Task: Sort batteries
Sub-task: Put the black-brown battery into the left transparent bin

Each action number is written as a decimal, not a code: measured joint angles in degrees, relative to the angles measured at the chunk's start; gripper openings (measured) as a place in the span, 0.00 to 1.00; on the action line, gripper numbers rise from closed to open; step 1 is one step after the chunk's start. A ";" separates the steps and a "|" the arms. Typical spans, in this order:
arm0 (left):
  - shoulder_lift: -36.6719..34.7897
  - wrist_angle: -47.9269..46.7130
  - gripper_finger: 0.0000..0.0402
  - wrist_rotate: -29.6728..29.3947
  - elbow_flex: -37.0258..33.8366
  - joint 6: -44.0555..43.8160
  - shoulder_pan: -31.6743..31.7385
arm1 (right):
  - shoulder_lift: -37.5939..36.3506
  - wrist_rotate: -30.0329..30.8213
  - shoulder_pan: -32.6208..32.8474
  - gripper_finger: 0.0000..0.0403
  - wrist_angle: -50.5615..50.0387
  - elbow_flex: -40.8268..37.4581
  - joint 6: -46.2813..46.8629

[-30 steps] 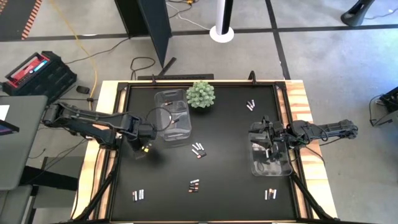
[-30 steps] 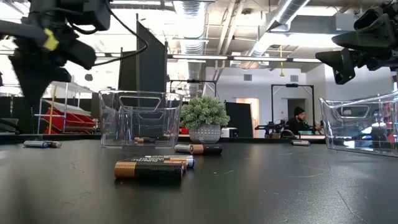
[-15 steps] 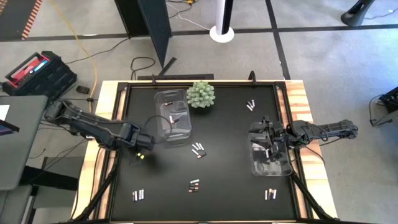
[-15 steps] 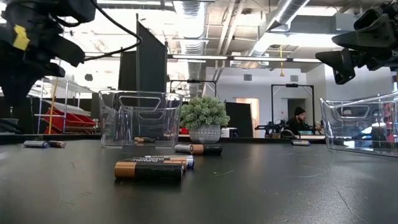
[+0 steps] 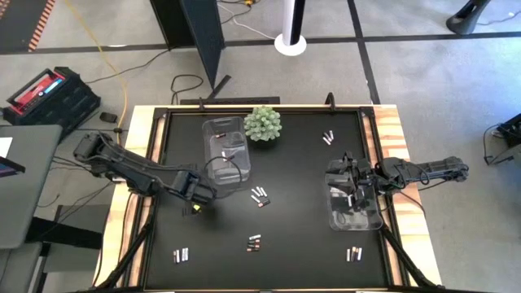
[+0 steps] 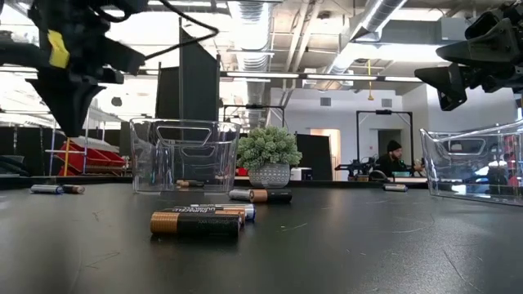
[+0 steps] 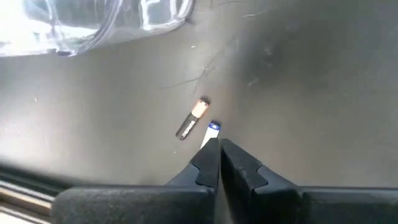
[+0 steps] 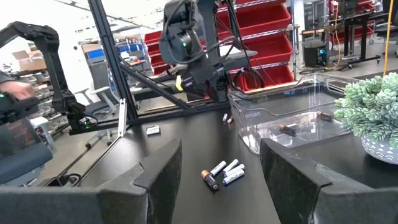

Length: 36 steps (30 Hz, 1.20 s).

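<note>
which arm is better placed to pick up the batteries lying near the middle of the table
Left. Its shut tool hovers over the mat beside the middle batteries, near the left bin. The right tool, open, hangs over the right bin.

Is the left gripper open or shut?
Shut. The left gripper has its fingers pressed together with nothing between them, above two batteries.

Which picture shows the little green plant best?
The low view is best: the plant stands side-on in its pot, spiky leaves clear, just right of a clear bin. The high view shows only its round top. The right wrist view catches part of it at the edge. The left wrist view misses it.
</note>
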 joint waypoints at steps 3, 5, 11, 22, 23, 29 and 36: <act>1.32 0.15 0.09 0.02 0.00 -1.36 0.15 | -0.02 0.00 0.00 0.58 0.00 0.01 -0.02; 1.98 0.39 0.14 0.07 0.00 -1.69 0.13 | -0.01 0.00 0.00 0.58 0.00 -0.01 0.00; 2.08 1.70 0.32 -1.28 0.00 -1.47 0.51 | -0.01 0.00 -0.01 0.58 0.00 0.00 0.00; -2.11 6.13 0.36 -3.03 -0.78 0.90 1.09 | -0.01 0.00 -0.02 0.58 0.00 0.00 0.00; -3.35 7.11 0.36 -3.44 -1.44 0.88 1.09 | 0.00 0.00 -0.02 0.58 0.00 -0.01 0.00; -12.03 12.06 0.36 -3.41 -9.70 -3.74 2.44 | -0.02 0.00 0.00 0.58 0.00 -0.01 -0.01; -17.72 19.44 0.35 -0.59 -15.66 -4.44 5.87 | -0.02 0.00 -0.02 0.58 0.00 -0.01 0.01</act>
